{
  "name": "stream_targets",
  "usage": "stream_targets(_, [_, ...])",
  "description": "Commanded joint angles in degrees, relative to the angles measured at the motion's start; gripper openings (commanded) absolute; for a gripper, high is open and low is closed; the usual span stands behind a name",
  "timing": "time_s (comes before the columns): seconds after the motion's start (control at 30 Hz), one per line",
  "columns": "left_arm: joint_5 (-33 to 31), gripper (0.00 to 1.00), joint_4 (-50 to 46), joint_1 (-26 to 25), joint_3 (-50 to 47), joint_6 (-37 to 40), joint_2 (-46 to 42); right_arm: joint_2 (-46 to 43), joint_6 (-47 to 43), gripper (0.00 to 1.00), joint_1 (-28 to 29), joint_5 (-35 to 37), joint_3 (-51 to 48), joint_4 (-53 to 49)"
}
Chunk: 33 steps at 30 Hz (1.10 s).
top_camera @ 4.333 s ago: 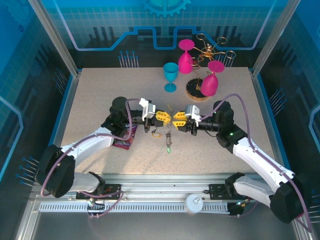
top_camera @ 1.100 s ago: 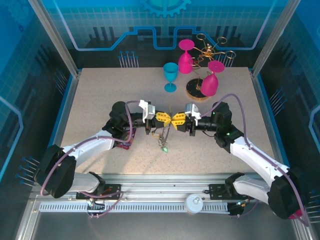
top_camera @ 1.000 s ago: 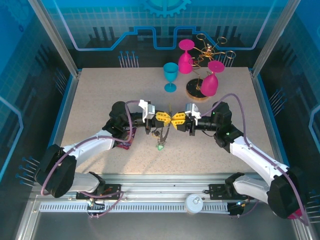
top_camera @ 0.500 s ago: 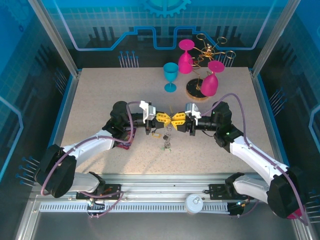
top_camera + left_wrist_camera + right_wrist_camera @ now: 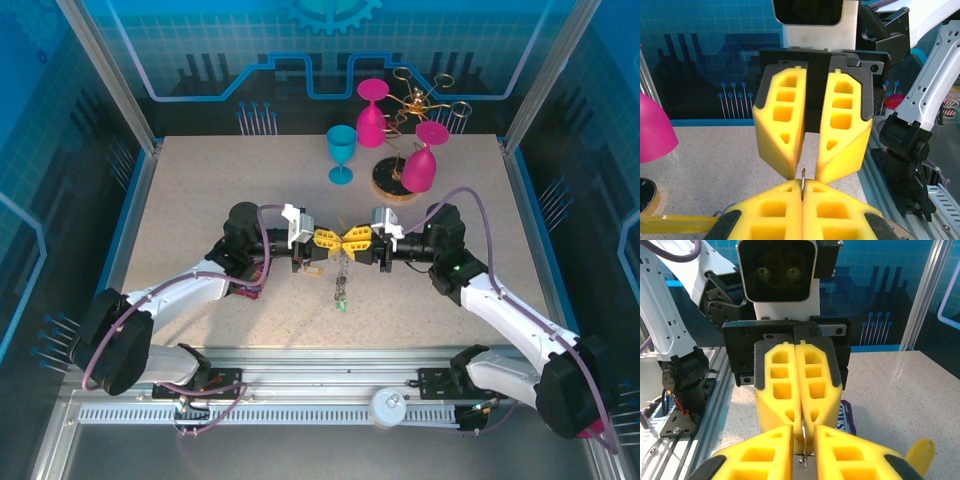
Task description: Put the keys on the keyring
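Observation:
My left gripper (image 5: 334, 238) and right gripper (image 5: 351, 238) meet tip to tip above the middle of the table. The left gripper (image 5: 803, 189) is shut on a thin metal ring seen edge-on, the keyring (image 5: 803, 176). The ring's free end pokes into the narrow gap between the right gripper's fingers (image 5: 840, 160), which stand slightly apart without pinching it. In the right wrist view the ring (image 5: 803, 432) shows in that same gap. A string of keys (image 5: 341, 285) hangs below the tips, ending in a green tag (image 5: 342, 306). A yellow-tagged key (image 5: 311, 270) sits under the left gripper.
A teal goblet (image 5: 341, 152) stands at the back. Right of it is a gold glass rack (image 5: 415, 100) with pink glasses (image 5: 372, 112) on a round wooden base (image 5: 385, 185). A purple packet (image 5: 250, 285) lies under the left arm. Open tabletop lies left and right.
The hanging keys have swung from left of the tips to straight below them. Both grippers stay tip to tip.

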Motion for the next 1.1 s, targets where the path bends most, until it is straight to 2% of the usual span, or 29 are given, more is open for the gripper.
stream_targets(0.0, [1.55, 0.0, 1.48, -0.47, 0.95, 0.55, -0.35, -0.7, -1.43, 0.24, -1.16, 1.69, 0.19, -0.18])
stream_targets(0.13, [1.82, 0.0, 1.34, -0.48, 1.03, 0.67, -0.33, -2.03, -3.28, 0.26, -1.47, 2.01, 0.03, -3.47])
stream_targets(0.63, [2.35, 0.0, 3.11, -0.47, 1.43, -0.32, 0.77, 1.04, -2.61, 0.19, -0.47, -1.19, 2.13, -4.78])
stream_targets(0.73, [2.67, 0.0, 3.19, -0.47, 1.73, -0.5, 1.12, 2.03, -1.94, 0.15, -0.3, -2.2, 3.02, -2.87])
stream_targets(0.83, [2.76, 0.0, 3.68, -0.48, 1.89, -0.85, 1.35, 3.09, -1.75, 0.02, -0.14, -2.89, 3.98, -2.63])
stream_targets(0.9, [2.55, 0.0, 3.31, -0.48, 1.99, -0.7, 1.34, 3.15, -2.21, 0.0, -0.13, -2.65, 4.5, -3.0])
stream_targets(0.97, [1.81, 0.0, 0.89, -0.48, 2.28, 0.73, 0.92, 2.79, -4.31, 0.0, -0.09, -1.88, 5.6, -6.7])
stream_targets(1.07, [0.49, 0.08, -7.68, -0.48, 3.65, 5.37, -0.14, 2.5, -11.1, 0.0, 0.36, 0.15, 9.51, -18.65])
